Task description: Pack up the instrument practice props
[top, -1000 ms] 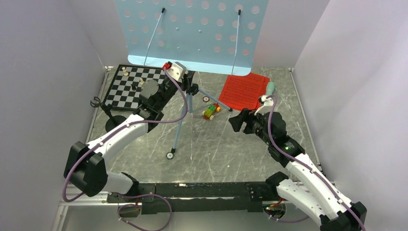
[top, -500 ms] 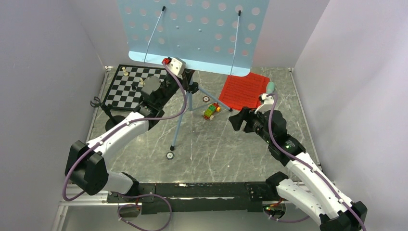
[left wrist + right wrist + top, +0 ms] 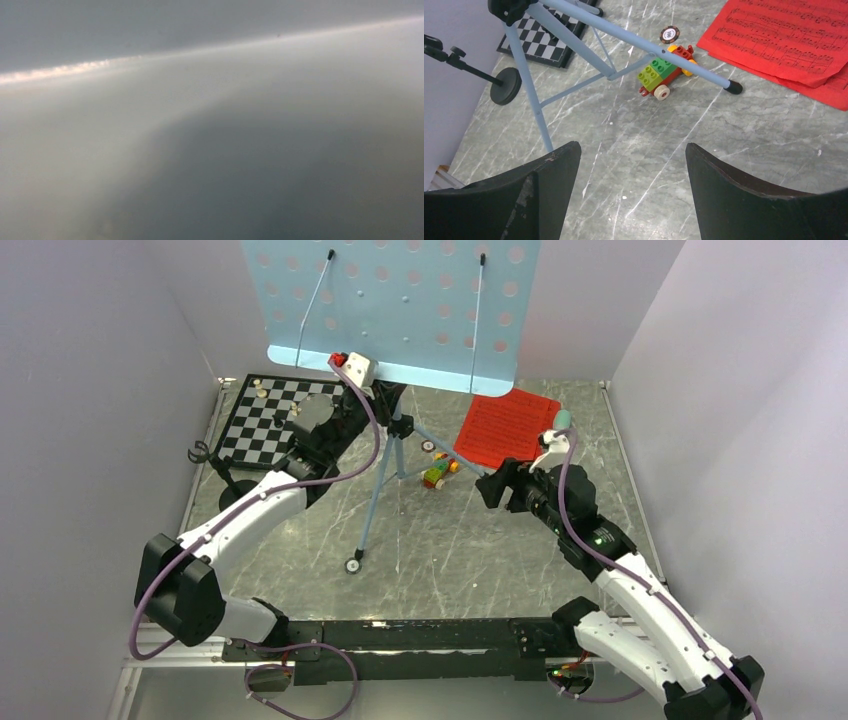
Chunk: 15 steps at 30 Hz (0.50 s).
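Music stand (image 3: 395,332) partly hides the extended left tool (image 3: 387,403), state untellable; right tool (image 3: 631,150) hovers spread apart.

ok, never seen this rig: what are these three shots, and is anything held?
Two robot arms bolted to a table, each ending in a two-finger claw. The wide shot is a fixed camera above and behind them; the other two come from wrist cameras. On the table: music stand, chessboard, red sheets, block toy, mic stand, green mic. The right claw is open and empty. The left claw is at the music stand's neck; its camera shows only grey blur, so a grip can't be confirmed.
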{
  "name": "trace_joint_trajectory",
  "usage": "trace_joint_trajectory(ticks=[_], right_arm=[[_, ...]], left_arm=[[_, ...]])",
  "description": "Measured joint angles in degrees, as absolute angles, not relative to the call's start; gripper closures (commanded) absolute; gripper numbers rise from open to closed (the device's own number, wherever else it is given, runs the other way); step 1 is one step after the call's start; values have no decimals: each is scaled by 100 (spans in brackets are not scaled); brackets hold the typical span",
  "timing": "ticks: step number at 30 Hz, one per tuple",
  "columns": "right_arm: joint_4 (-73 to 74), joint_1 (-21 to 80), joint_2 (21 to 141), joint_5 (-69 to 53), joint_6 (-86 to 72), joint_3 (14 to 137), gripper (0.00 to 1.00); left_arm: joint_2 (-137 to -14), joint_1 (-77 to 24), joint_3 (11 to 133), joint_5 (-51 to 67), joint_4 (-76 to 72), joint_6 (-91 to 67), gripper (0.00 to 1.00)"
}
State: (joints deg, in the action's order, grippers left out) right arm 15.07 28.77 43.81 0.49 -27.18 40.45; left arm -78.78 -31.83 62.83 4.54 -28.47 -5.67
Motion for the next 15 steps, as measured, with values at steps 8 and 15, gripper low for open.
trace_joint_trajectory(ticks=[8,15], right_arm=[[1500,2877,4713,36,-2759,4136,17],[1358,2875,5072,-215,-3024,4145,7]], left_arm=[[-7684,-3197,6145,469,-2779,-768,100],[-7620,-3295,6101,464,-2733,-880,100]])
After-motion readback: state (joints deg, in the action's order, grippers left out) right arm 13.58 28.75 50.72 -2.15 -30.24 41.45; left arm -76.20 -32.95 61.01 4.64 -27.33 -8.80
